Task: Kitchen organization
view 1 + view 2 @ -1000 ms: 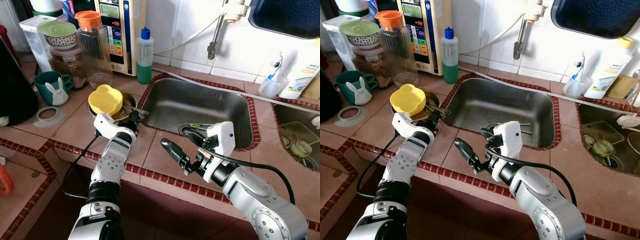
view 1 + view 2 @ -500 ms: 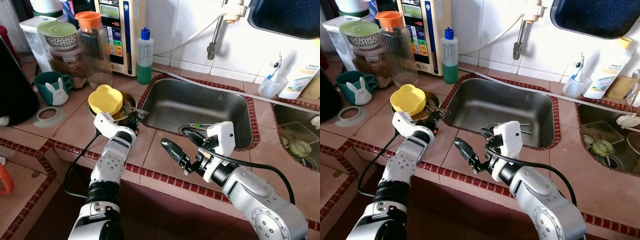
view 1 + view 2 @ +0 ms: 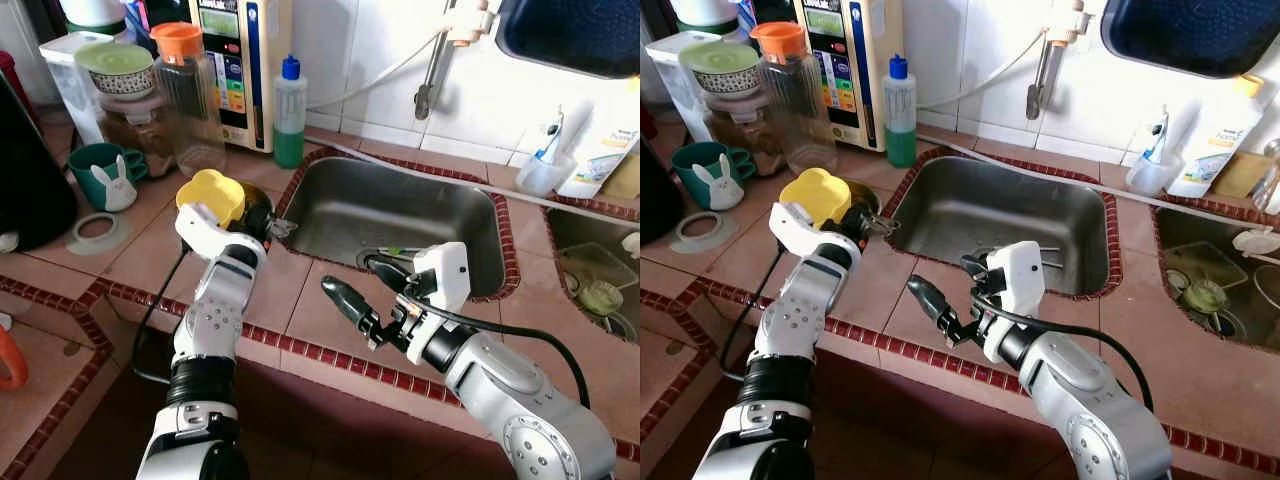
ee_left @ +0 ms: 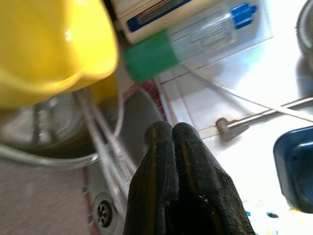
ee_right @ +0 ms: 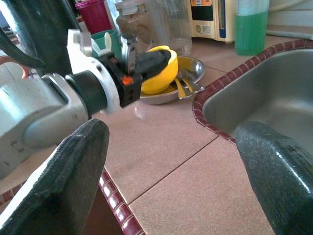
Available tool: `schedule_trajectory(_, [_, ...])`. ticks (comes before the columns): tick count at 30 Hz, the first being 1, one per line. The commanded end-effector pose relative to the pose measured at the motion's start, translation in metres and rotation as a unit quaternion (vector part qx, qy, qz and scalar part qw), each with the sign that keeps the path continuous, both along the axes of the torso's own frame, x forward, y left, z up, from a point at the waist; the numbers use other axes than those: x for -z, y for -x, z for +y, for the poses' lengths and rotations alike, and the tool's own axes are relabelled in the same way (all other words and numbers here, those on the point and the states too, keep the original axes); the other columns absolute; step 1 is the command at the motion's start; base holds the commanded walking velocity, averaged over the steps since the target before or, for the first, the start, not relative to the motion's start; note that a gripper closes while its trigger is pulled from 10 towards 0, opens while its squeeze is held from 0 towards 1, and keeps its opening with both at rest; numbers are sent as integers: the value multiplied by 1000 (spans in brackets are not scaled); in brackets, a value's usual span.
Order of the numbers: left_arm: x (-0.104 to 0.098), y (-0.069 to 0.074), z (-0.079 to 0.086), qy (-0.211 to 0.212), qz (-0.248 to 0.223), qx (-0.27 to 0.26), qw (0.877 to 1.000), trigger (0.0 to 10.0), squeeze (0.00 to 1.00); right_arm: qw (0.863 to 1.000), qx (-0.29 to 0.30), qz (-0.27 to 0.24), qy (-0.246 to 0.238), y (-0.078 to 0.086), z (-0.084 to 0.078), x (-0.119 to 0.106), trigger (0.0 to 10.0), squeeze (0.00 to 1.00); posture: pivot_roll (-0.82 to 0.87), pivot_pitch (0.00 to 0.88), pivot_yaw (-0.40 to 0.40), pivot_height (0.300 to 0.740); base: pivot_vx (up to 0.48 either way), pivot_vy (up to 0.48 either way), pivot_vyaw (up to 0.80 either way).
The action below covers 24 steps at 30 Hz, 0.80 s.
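A glossy yellow bowl with a lobed, flower-like rim sits tipped in a shallow steel dish on the tiled worktop, just beside the near-left corner of the stainless sink; thin metal utensils lie in the dish under it. The left pincer, its two black fingers pressed together on nothing, sits right at the bowl's sink-side edge. In the last second this arm has risen almost straight up from the dish's sink-side edge, while the bowl and dish lie as they did. That reads as a lift away from the dishware, leaving it in place; the closed fingers cannot yet grasp anything.

The right pincer hangs over the worktop's front edge near the sink, fingers spread wide and empty, unmoved over the same second.

Around them the worktop is smooth terracotta-pink tile edged in dark red beading. Behind the bowl stand a clear plastic pitcher with an orange lid, a bottle of green liquid with a blue cap, and a boxy wall appliance. To the left are a teal mug with a white rabbit figure, a pale ring-shaped lid and stacked containers. A chrome tap hangs above the matte, scuffed basin.
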<state>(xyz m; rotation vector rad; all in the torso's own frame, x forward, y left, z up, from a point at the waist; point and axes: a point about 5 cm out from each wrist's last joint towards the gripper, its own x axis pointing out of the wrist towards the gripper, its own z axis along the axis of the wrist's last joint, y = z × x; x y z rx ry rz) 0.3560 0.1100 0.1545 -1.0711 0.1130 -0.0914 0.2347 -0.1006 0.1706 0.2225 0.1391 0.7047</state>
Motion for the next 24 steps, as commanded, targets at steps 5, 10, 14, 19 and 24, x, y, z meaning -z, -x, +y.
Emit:
schedule_trajectory(5, [-24,1,-37,31,-24,37,999,0,0,1000,-2,-10,0,-1,1,-3,10000,0,11,1,-38,740,0,0,0])
schedule_trajectory(10, [-29,4,-40,29,-32,42,998,0,0,1000,-2,-10,0,-2,1,-3,10000,0,12,0,-41,740,0,0,0])
schedule_trajectory(14, [-40,8,-45,5,-70,60,996,0,0,1000,-3,-11,1,-2,1,-4,10000,0,14,0,-43,740,0,0,0])
schedule_trajectory(19, [-58,18,-62,-63,-156,108,980,0,0,1000,-4,-11,0,-2,1,-4,10000,0,14,0,-44,740,0,0,0])
schedule_trajectory(24, [-60,28,-74,-98,-185,138,968,0,0,1000,-5,-12,0,-2,1,-4,10000,0,13,0,-44,740,0,0,0])
